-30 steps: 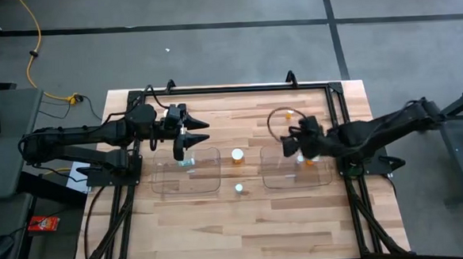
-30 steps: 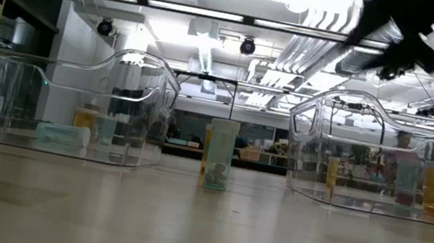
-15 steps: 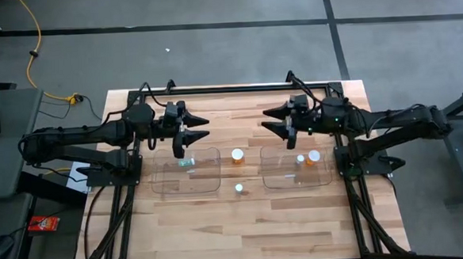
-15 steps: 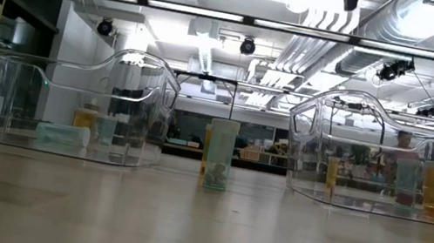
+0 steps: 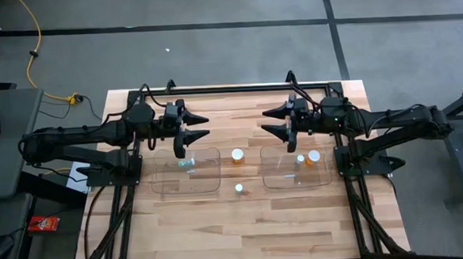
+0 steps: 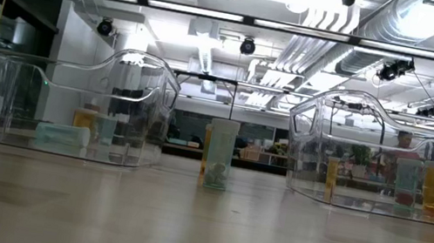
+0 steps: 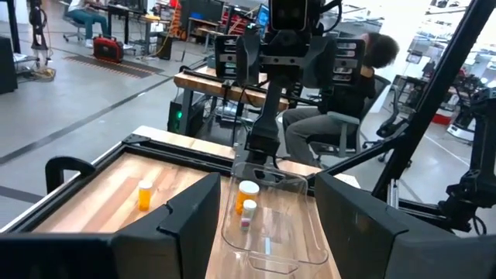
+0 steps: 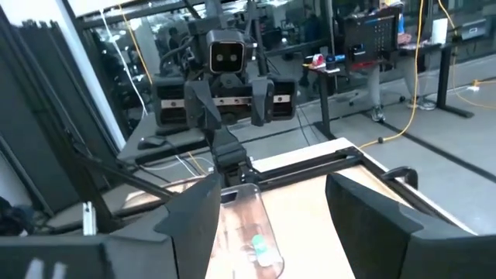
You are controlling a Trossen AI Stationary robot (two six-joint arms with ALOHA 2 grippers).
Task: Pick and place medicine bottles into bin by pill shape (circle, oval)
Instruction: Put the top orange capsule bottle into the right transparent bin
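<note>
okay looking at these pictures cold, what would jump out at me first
Probably the two dark arms facing each other over the table's far half, left gripper and right gripper both open and empty. Below each sits a clear bin, left bin and right bin, with two medicine bottles standing on bare wood between them.

High view: overhead, straight down, far, whole table. Low view: tabletop level, close, facing 12 o'clock across both bins into room. Wrist views: raised, facing each other along 3–9 o'clock. Shared by high and low views: bins, central bottles.
</note>
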